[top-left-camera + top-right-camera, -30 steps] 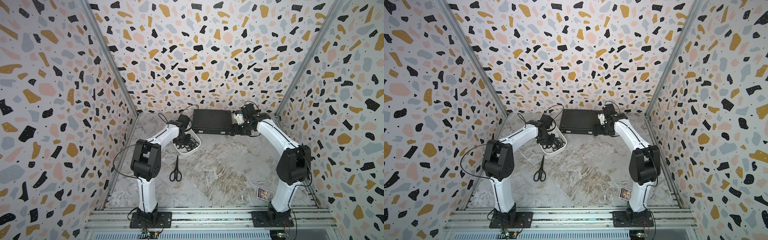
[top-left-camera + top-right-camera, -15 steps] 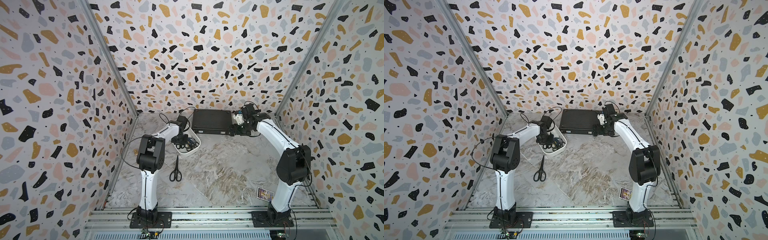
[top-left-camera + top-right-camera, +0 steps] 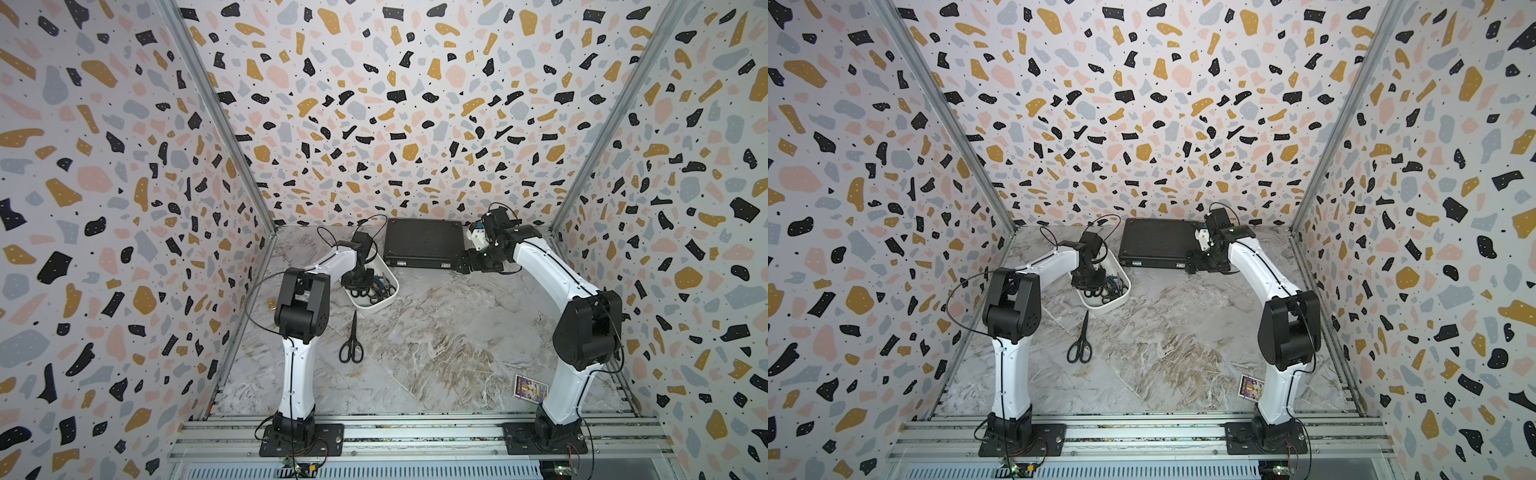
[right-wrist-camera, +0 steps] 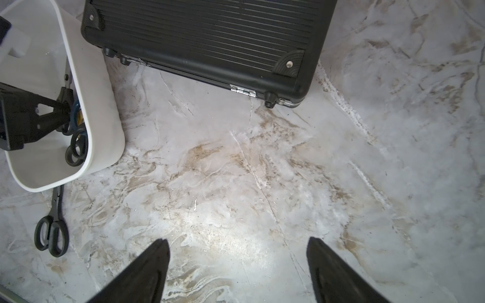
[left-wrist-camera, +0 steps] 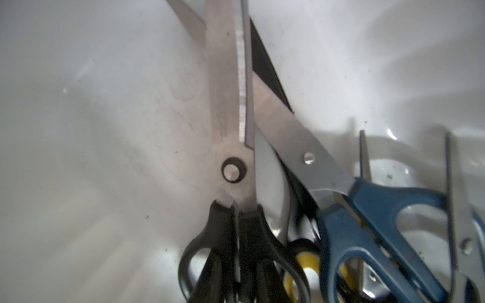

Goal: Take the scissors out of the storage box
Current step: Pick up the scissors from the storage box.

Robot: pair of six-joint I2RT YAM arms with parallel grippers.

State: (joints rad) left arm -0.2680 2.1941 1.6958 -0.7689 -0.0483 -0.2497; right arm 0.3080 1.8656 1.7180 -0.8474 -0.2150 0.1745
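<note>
Top views: storage box stands on the table, just beside the black case. Left gripper reaches down into the box among the scissors. Loose black pair lies on the table outside the box. Right gripper is near the case's front corner.

Left wrist view: black-handled pair, dark blue pair and yellow-and-black handle overlap on the box floor. Left jaws are almost shut, most likely holding something.

Right wrist view: right jaws stand wide apart, holding nothing, above the table.
</note>
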